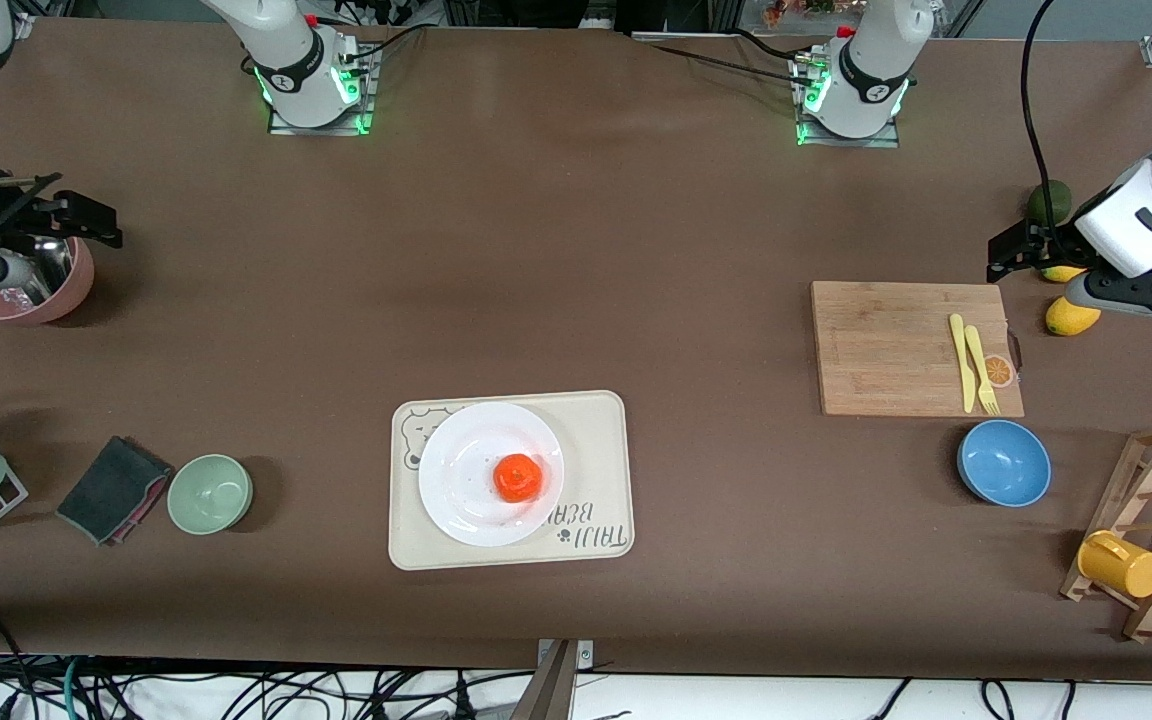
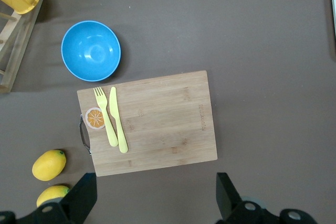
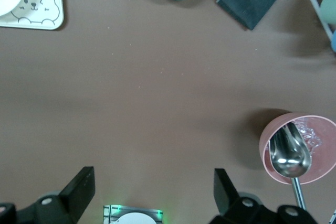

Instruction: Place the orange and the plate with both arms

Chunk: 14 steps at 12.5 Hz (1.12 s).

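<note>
A brown desk fills the front view, with cables seen along the lower edge. At lower centre of that frame, the plate is set flat on a cream bear-printed tray, and the orange is seated on the plate, off its middle toward the left arm's end; being round, neither shows a long axis. The left pincer is held wide over the desk at the right edge, beside a cutting board and lemons. The right pincer is held wide at the left edge, over a pink bowl. Nothing is gripped.
</note>
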Each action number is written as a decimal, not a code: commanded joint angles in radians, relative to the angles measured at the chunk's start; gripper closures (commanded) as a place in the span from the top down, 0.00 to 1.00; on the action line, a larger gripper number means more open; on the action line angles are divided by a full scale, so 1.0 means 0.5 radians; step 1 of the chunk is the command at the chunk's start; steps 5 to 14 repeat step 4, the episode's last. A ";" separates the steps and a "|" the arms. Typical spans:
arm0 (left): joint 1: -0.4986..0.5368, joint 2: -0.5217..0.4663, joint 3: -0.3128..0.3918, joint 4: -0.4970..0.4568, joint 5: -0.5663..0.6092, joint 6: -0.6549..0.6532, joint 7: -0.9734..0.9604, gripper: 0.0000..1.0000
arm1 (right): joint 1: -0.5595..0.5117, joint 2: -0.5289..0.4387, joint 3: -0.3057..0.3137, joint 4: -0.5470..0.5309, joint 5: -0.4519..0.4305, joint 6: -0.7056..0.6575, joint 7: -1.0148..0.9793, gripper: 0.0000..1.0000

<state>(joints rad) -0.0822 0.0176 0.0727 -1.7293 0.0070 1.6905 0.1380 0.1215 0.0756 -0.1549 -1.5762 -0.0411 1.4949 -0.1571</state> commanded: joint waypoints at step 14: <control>0.008 -0.001 -0.001 0.010 -0.026 0.000 0.006 1.00 | -0.016 0.088 0.015 0.167 -0.013 -0.063 -0.008 1.00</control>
